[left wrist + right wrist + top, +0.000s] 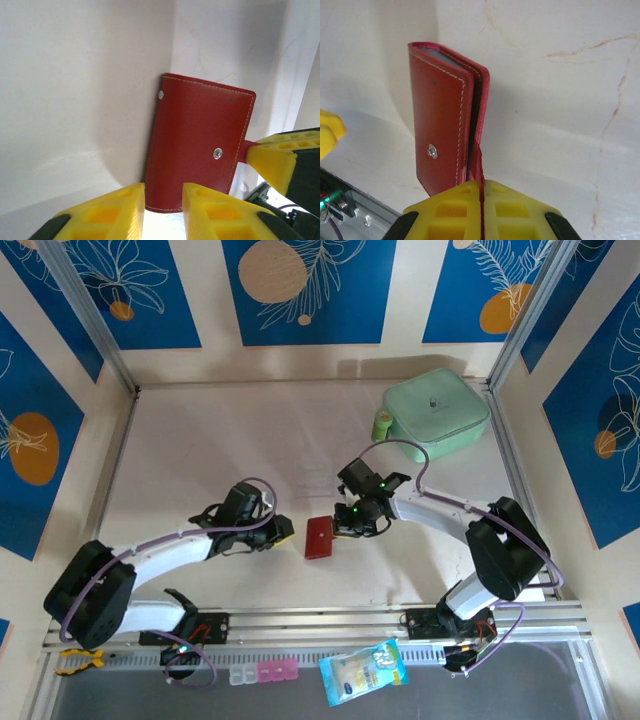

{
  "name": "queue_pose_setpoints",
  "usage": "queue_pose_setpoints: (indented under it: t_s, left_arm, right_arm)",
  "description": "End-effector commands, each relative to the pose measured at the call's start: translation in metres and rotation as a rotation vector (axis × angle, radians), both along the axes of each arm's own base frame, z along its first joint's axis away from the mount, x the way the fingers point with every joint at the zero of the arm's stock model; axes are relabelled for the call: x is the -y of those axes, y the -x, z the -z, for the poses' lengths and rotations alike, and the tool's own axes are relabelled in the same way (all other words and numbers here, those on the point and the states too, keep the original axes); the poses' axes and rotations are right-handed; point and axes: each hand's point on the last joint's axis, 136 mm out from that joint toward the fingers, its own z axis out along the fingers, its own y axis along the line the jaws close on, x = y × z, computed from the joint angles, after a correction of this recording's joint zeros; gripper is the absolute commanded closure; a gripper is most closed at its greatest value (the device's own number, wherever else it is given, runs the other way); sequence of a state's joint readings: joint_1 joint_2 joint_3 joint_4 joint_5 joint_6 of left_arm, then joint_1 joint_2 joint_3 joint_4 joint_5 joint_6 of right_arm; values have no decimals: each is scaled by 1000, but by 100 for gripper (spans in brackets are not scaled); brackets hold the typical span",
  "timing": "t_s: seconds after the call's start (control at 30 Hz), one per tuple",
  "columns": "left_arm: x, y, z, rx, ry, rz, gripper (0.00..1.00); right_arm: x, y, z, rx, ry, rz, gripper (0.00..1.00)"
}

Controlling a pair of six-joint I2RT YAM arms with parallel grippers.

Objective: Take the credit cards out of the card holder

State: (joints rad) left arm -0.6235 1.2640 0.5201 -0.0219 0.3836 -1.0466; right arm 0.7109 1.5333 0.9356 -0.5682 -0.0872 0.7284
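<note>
The card holder (pixel 320 537) is a small red wallet, folded closed, with its flap lifted a little off the table. My right gripper (pixel 482 187) is shut on its thin snap tab, on the wallet's right side (pixel 348 525). In the right wrist view the wallet (pixel 445 120) stands on edge, and a greyish pocket edge (pixel 437 50) shows at its top. My left gripper (pixel 164 200) is open, and the wallet (pixel 200 145) sits just beyond its fingertips. The credit cards are hidden inside.
A mint-green square case (pixel 437 410) lies at the back right with a small green bottle (pixel 382 424) beside it. A clear plastic sheet (pixel 315 478) lies behind the wallet. The metal rail (pixel 320 622) runs along the near edge, with a packet (pixel 365 672) below it.
</note>
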Motion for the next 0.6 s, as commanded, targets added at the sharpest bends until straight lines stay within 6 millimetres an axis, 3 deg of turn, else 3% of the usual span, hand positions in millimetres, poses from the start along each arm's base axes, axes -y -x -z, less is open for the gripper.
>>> queue_pose_setpoints:
  t_s: [0.0, 0.3, 0.57]
  left_arm:
    - [-10, -8, -12, 49, -31, -19, 69]
    - [-36, -7, -27, 100, -62, -59, 61]
    - [-30, 2, -24, 75, -37, 1, 57]
  right_arm:
    - [1, 8, -16, 1, -9, -66, 99]
    - [-29, 13, -41, 21, -60, -191, 100]
    - [-60, 21, -43, 24, -42, -270, 100]
